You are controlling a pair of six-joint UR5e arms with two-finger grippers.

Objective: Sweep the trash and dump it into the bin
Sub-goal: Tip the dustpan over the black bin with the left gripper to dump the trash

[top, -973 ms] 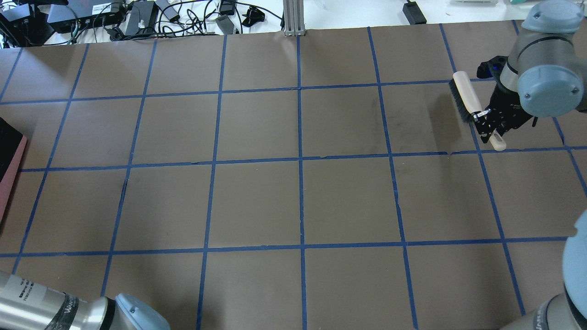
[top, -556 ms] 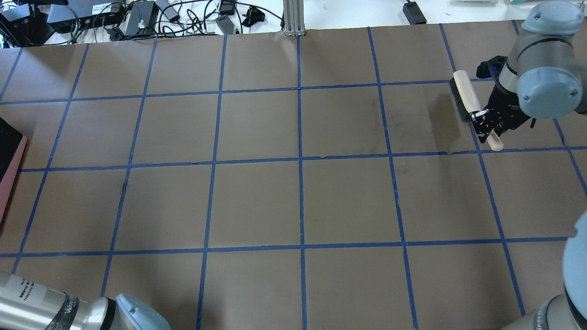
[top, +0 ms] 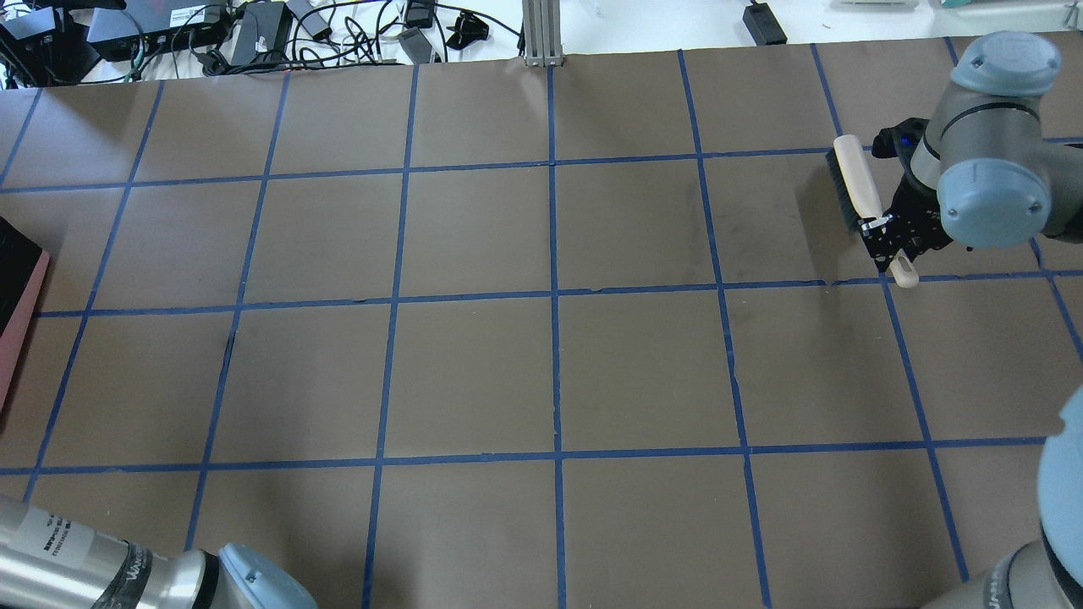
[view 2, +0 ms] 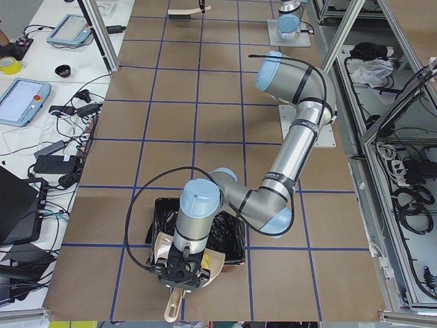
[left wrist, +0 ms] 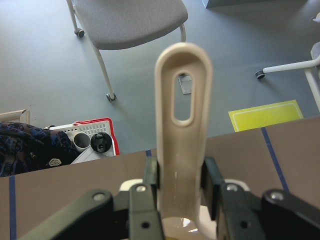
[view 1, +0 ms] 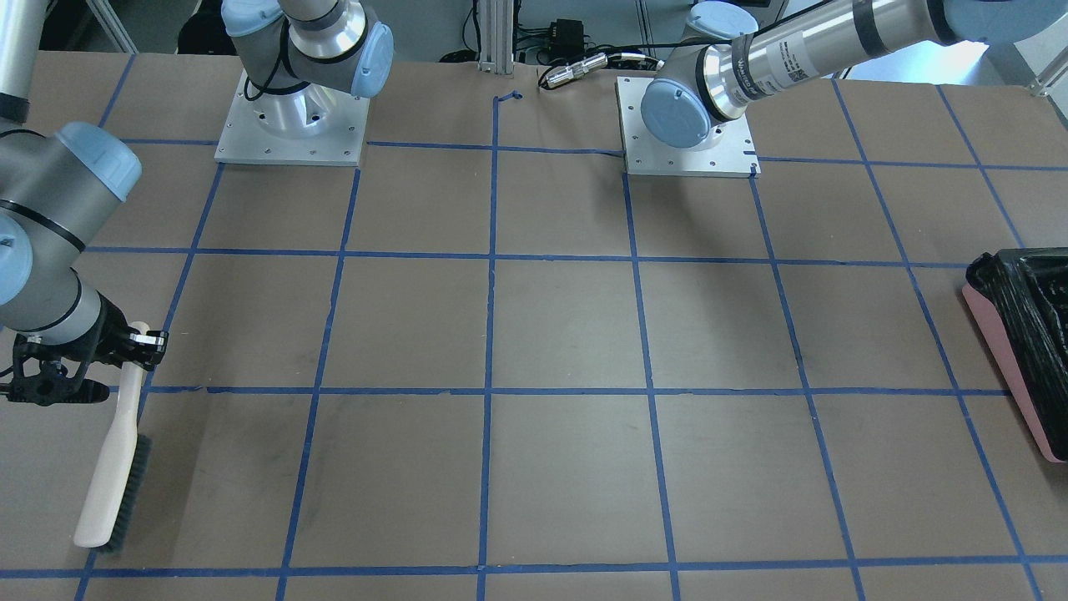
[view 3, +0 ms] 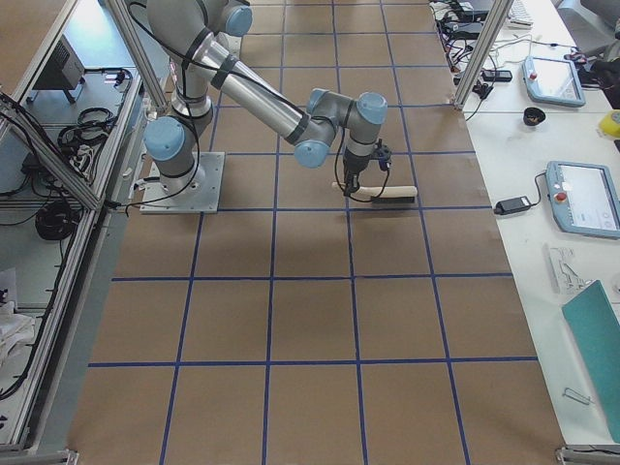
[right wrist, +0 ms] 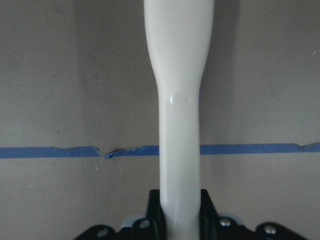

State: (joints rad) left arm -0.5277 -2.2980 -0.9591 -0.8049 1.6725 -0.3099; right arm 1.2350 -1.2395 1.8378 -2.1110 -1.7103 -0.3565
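- The left arm runs out along the table (top: pixel 474 372) to its left end. Its wrist is turned down, so the left hand (view 2: pixel 183 273) hangs above the near side of the bin (view 2: pixel 160 212).
- The left hand's fingers (left wrist: pixel 145 185) are clamped from both sides on the handle of the beige dustpan (view 2: pixel 213 262). The pan leans over the bin's black liner. The looped handle end sticks out past the table's end edge, with floor under it in the wrist view.
- A yellow piece of trash lies in the pan. Whether any trash lies in the bin cannot be made out.
- The right arm is folded low toward the table's right end, on the side away from the robot's base. Its wrist bends down to the right hand (top: pixel 888 241).
- The right hand is closed on the cream handle of the brush (top: pixel 854 182), close to the handle's rounded tip. The brush head points away from the robot and its dark bristles face the table's middle.
- The brush sits low over the table. Whether its bristles touch the surface cannot be told.
- The bin stands at the left end, partly cut off by the overhead view's left edge, with its pink side toward the table's middle.
- The bin and the right hand are well apart, at opposite ends. A broad stretch of brown, blue-taped surface lies between them.
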